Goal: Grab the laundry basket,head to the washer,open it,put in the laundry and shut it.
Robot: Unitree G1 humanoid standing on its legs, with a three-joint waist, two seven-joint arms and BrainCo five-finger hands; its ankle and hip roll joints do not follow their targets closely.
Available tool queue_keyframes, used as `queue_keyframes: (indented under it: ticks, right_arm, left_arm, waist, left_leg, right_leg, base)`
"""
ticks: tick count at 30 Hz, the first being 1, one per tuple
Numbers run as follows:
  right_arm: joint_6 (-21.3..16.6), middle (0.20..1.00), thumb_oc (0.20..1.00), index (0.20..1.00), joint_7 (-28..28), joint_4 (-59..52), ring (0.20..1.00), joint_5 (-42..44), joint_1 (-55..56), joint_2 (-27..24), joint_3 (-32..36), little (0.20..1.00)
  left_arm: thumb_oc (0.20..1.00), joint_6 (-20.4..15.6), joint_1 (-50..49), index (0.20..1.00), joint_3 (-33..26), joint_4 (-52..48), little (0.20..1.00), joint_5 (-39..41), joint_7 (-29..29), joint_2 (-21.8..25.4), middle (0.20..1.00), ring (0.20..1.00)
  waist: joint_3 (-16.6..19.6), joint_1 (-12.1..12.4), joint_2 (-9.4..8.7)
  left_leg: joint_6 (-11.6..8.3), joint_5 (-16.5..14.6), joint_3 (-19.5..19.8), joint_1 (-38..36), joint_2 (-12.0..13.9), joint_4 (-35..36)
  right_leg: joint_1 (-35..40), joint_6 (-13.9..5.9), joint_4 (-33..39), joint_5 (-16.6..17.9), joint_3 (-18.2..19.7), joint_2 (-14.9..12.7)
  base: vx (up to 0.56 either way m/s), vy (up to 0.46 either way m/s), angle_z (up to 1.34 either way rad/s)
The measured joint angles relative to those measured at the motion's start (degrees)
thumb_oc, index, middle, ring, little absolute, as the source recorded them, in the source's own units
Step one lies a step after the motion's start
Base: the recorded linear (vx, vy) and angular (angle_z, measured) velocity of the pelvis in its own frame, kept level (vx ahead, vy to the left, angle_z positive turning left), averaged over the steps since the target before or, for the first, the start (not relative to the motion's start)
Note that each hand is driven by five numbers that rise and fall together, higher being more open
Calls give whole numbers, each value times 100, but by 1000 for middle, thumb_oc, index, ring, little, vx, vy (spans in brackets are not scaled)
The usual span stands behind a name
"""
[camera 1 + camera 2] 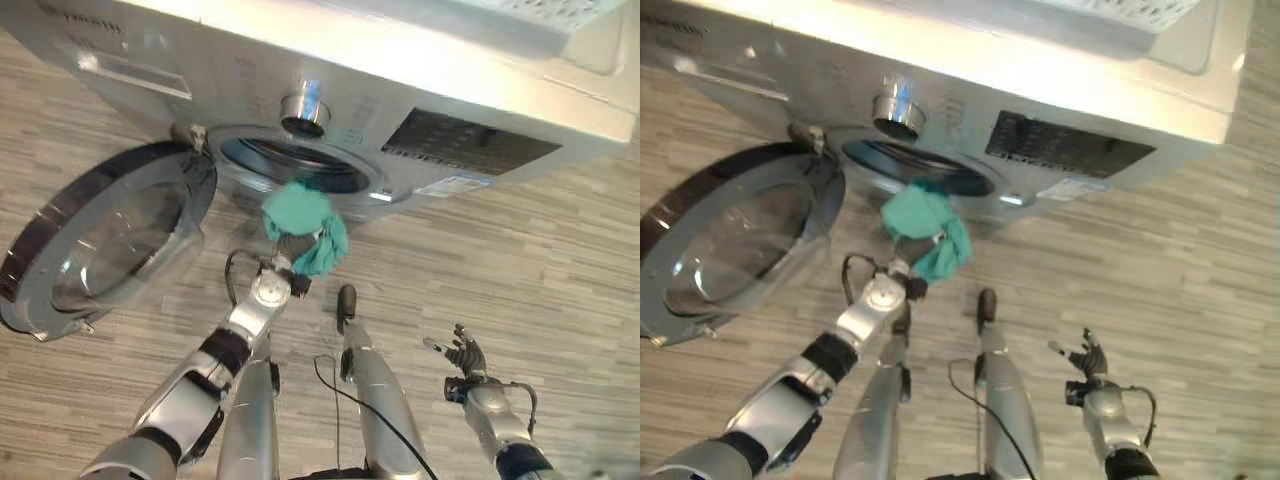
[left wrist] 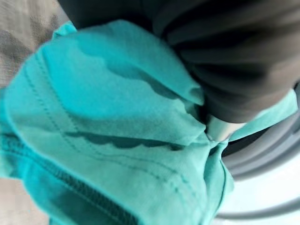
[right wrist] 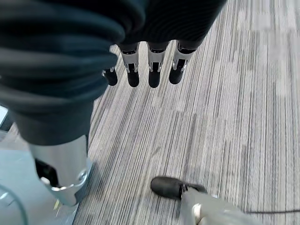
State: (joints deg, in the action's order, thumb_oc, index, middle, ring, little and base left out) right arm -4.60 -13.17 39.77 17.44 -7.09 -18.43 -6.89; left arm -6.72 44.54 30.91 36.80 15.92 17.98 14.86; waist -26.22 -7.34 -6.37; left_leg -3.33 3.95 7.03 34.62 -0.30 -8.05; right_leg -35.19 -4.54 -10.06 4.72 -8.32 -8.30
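Teal cloth (image 2: pixel 108 140) bunched in left hand (image 1: pixel 291 250) at washer (image 1: pixel 420 80); right hand (image 3: pixel 140 65) slack-fingered above striped floor (image 3: pixel 225 117).

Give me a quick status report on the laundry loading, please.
Left hand shut on teal garment, held at washer drum opening. Door swung open, nothing blocking. Right hand open, idle over floor.

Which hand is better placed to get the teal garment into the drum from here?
The left hand. It is shut on the teal garment, just in front of the washer's drum opening, with the door swung wide. The right hand is open, holds nothing and hangs low above the floor.
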Motion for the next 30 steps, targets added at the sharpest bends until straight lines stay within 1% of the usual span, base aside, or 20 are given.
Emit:
queue_keyframes:
  ticks: [2, 4, 5, 6, 8, 9, 10, 12, 14, 16, 18, 19, 20, 21, 22, 24, 25, 27, 29, 30]
  right_arm:
    - [-28, 1000, 1000, 1000, -21, -77, 1000, 34, -16, 30, -9, 1000]
    - [-113, 1000, 1000, 1000, -47, -395, 1000, 148, 21, -58, 1, 1000]
    - [-175, 1000, 1000, 1000, -47, -517, 1000, 210, -40, -65, 21, 1000]
    - [-193, 1000, 1000, 1000, -46, -758, 1000, 264, -112, -64, 13, 1000]
    - [-274, 1000, 1000, 1000, -45, -1153, 1000, 393, -100, -80, 8, 1000]
    - [-415, 1000, 1000, 1000, -46, -1420, 1000, 539, -98, -144, -39, 1000]
    - [-461, 1000, 1000, 1000, -42, -1539, 1000, 562, -105, -169, -64, 1000]
    - [-574, 1000, 1000, 1000, -29, -1843, 1000, 657, -107, -340, -136, 1000]
    - [-680, 1000, 1000, 1000, -27, -1925, 1000, 658, -96, -408, -141, 1000]
    - [-686, 1000, 1000, 1000, -25, -1852, 1000, 678, -65, -422, -151, 1000]
    - [-687, 1000, 1000, 1000, 0, -1850, 1000, 764, -39, -421, -243, 1000]
    - [-699, 1000, 1000, 1000, 30, -1851, 1000, 777, -19, -421, -252, 1000]
    - [-701, 1000, 1000, 1000, 68, -1851, 1000, 782, -20, -418, -310, 1000]
    - [-713, 1000, 1000, 1000, 88, -1889, 1000, 781, -12, -420, -351, 1000]
    - [-764, 1000, 1000, 1000, 89, -1916, 1000, 782, 13, -427, -349, 1000]
    - [-817, 1000, 1000, 1000, 87, -1937, 1000, 873, 87, -426, -339, 1000]
    - [-818, 1000, 1000, 1000, 73, -1920, 1000, 881, 102, -437, -330, 1000]
    - [-818, 1000, 1000, 1000, 65, -1923, 1000, 882, 76, -436, -333, 1000]
    - [-819, 1000, 1000, 1000, 18, -1939, 1000, 883, -5, -445, -329, 1000]
    - [-816, 1000, 1000, 1000, -27, -1999, 1000, 882, -30, -452, -329, 1000]
  left_arm:
    - [200, -20, 103, 200, -13, 92, 200, 2, 75, 66, 200, 200]
    - [200, -46, 396, 200, -7, 95, 200, 39, 174, 130, 200, 200]
    - [200, -74, 575, 200, -72, 92, 200, 96, 206, 181, 200, 200]
    - [200, -69, 737, 200, -119, 97, 200, 171, 277, 350, 200, 200]
    - [200, -63, 887, 200, -141, 165, 200, 183, 333, 588, 200, 200]
    - [200, -61, 1288, 200, -67, 601, 200, 208, 371, 675, 200, 200]
    - [200, -53, 1457, 200, -63, 744, 200, 212, 370, 751, 200, 200]
    - [200, -29, 1994, 200, -36, 1031, 200, 244, 372, 924, 200, 200]
    - [200, -30, 2332, 200, 29, 1031, 200, 397, 392, 1088, 200, 200]
    - [200, -56, 2628, 200, 50, 1023, 200, 423, 431, 1133, 200, 200]
    - [200, -57, 2778, 200, 245, 1036, 200, 425, 423, 1204, 200, 200]
    - [200, -73, 2912, 200, 389, 1140, 200, 424, 427, 1284, 200, 200]
    - [200, -69, 3070, 200, 610, 1308, 200, 423, 412, 1403, 200, 200]
    - [200, -68, 3166, 200, 631, 1378, 200, 423, 408, 1469, 200, 200]
    - [200, -68, 3247, 200, 595, 1424, 200, 425, 414, 1530, 200, 200]
    - [200, -61, 3775, 200, 819, 1922, 200, 447, 409, 1643, 200, 200]
    - [200, -62, 4000, 200, 813, 1948, 200, 624, 418, 1720, 200, 200]
    - [200, -73, 4571, 200, 789, 1959, 200, 1365, 449, 1579, 200, 200]
    - [200, -236, 5183, 200, 631, 1865, 200, 2163, 560, 1335, 200, 200]
    - [200, -416, 5323, 200, 589, 1801, 200, 2341, 589, 1295, 200, 200]
  waist:
    - [-36, -21, -53]
    - [-25, -86, -52]
    - [-27, -132, -75]
    - [-43, -210, -109]
    - [-47, -337, -122]
    - [-31, -429, -159]
    - [-13, -482, -213]
    - [-3, -583, -244]
    - [5, -638, -255]
    - [16, -673, -273]
    - [42, -688, -312]
    - [97, -727, -367]
    - [181, -749, -471]
    - [235, -778, -540]
    - [236, -824, -541]
    - [247, -889, -556]
    - [246, -916, -556]
    - [246, -907, -555]
    - [245, -913, -554]
    - [245, -918, -554]
  left_leg:
    - [-18, -13, -1, 98, -7, -125]
    - [-10, -233, 44, 613, -72, -644]
    - [-21, -292, 67, 899, -106, -844]
    - [-52, -324, 76, 1229, -99, -1092]
    - [-79, -557, 151, 1637, -73, -1596]
    - [-120, -688, 221, 1960, -18, -1988]
    - [-145, -713, 234, 2065, 0, -2054]
    - [-175, -742, 271, 2335, 57, -2196]
    - [-162, -754, 301, 2461, 87, -2224]
    - [-176, -747, 317, 2538, 146, -2235]
    - [-190, -756, 326, 2551, 179, -2224]
    - [-221, -737, 302, 2560, 194, -2170]
    - [-234, -727, 233, 2585, 216, -2126]
    - [-260, -712, 182, 2630, 254, -2121]
    - [-283, -699, 183, 2673, 268, -2138]
    - [-333, -662, 169, 2762, 314, -2057]
    - [-340, -655, 73, 2760, 344, -1988]
    - [-366, -521, 38, 2738, 360, -1692]
    - [-387, -380, 44, 2687, 370, -1396]
    - [-390, -318, 34, 2636, 369, -1251]
  right_leg:
    - [-132, -22, -229, -88, 13, -15]
    - [-692, 28, -933, -456, 9, -109]
    - [-999, 50, -1214, -560, 18, -149]
    - [-1350, 98, -1504, -598, 27, -149]
    - [-1678, 181, -1884, -769, 3, -146]
    - [-1928, 240, -2165, -862, -34, -82]
    - [-2051, 256, -2258, -887, -32, -33]
    - [-2288, 290, -2371, -896, -43, 26]
    - [-2406, 317, -2370, -879, -63, 32]
    - [-2475, 350, -2382, -859, -102, 86]
    - [-2491, 357, -2372, -867, -117, 110]
    - [-2553, 357, -2346, -872, -89, 147]
    - [-2645, 360, -2331, -868, -15, 151]
    - [-2713, 375, -2327, -850, -3, 163]
    - [-2737, 389, -2311, -839, -1, 188]
    - [-2833, 447, -2202, -732, 4, 238]
    - [-2889, 449, -2175, -723, 54, 252]
    - [-2915, 450, -1985, -639, 71, 262]
    - [-2916, 446, -1810, -573, 63, 277]
    - [-2916, 456, -1757, -552, 70, 272]
  base:
    - [-35, -86, 9]
    - [-14, -66, 21]
    - [-11, -160, 16]
    - [2, -133, 9]
    - [10, -159, 1]
    - [11, -193, -2]
    - [6, -143, -2]
    - [8, -130, -6]
    - [7, -75, -6]
    - [8, -97, -4]
    - [9, -93, -3]
    - [11, -108, -8]
    - [12, -75, -17]
    - [16, -64, -19]
    - [14, -32, -14]
    - [30, -49, -10]
    - [58, -102, -12]
    - [64, -106, -2]
    - [38, -69, 6]
    - [21, -52, 3]
